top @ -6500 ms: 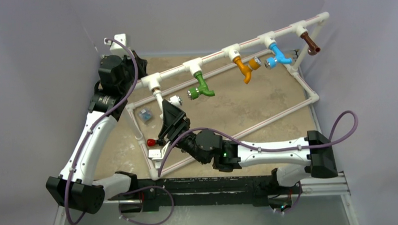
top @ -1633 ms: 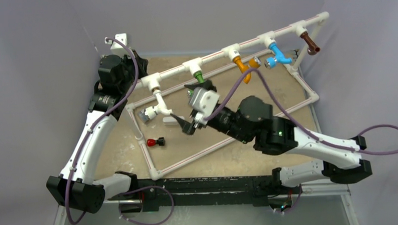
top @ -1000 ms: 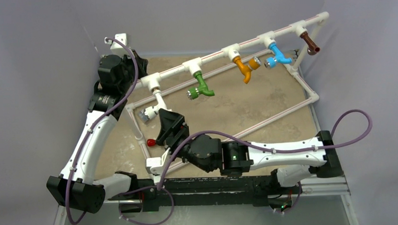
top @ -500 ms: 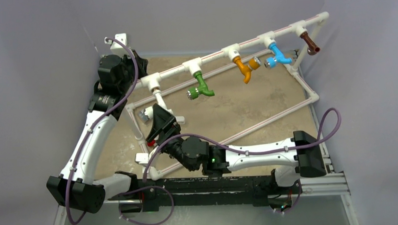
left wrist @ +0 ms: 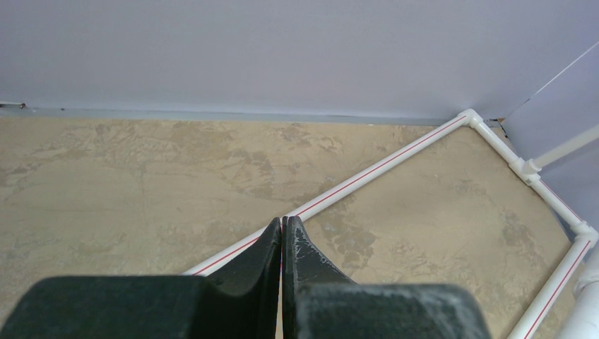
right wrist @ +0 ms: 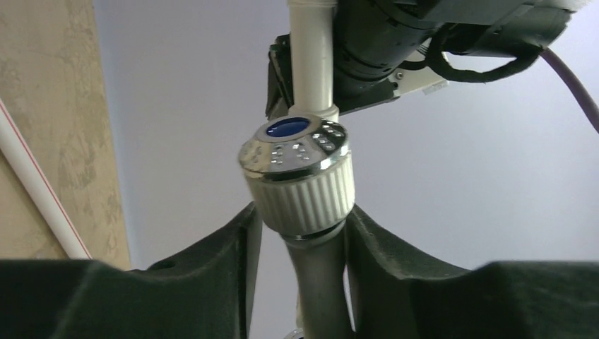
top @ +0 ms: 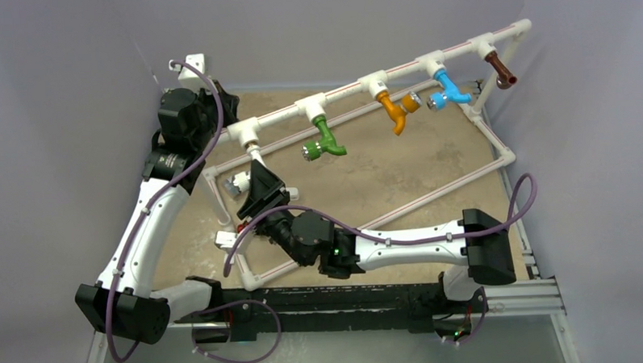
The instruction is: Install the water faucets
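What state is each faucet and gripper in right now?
white faucet: hanging from the leftmost fitting, not yet gripped
green faucet: mounted, untouched
orange faucet: mounted, untouched
blue faucet: mounted, untouched
brown faucet: mounted, untouched
right gripper: closing on the white faucet
left gripper: shut, empty

white faucet (top: pixel 238 183) spout hidden, behind right end effector (top: pixel 251 185)

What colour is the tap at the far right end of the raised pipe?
Brown. The bent plastic tap shows best in the top external view.
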`<state>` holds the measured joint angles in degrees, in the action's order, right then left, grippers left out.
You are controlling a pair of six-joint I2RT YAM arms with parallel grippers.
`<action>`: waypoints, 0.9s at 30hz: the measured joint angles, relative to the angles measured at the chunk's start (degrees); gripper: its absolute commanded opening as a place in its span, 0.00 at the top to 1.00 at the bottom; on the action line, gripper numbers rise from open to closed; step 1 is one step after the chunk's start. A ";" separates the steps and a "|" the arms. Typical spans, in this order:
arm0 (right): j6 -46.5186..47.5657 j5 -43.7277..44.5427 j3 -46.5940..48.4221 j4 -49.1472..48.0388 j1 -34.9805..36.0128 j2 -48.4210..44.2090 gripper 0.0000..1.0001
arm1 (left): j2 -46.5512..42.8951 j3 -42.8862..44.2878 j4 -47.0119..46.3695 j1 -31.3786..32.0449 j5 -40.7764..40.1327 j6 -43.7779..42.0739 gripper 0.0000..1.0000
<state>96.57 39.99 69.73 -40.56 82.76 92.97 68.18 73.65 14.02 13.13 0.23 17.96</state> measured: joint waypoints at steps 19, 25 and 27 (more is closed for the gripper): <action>-28.13 5.51 2.95 -11.74 0.44 2.45 1.00 | 0.13 0.02 -0.46 -0.37 0.50 -0.02 1.00; -54.36 8.15 3.93 -11.23 0.26 1.27 1.00 | 0.17 0.02 -0.55 -0.59 0.61 0.00 1.00; -64.26 8.92 3.89 -10.56 -0.07 0.37 1.00 | 0.17 0.02 -0.59 -0.63 0.66 0.00 1.00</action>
<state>32.32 48.90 73.63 -51.11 82.70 93.34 68.36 73.67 13.43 12.49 0.89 17.96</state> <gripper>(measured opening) 0.310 0.002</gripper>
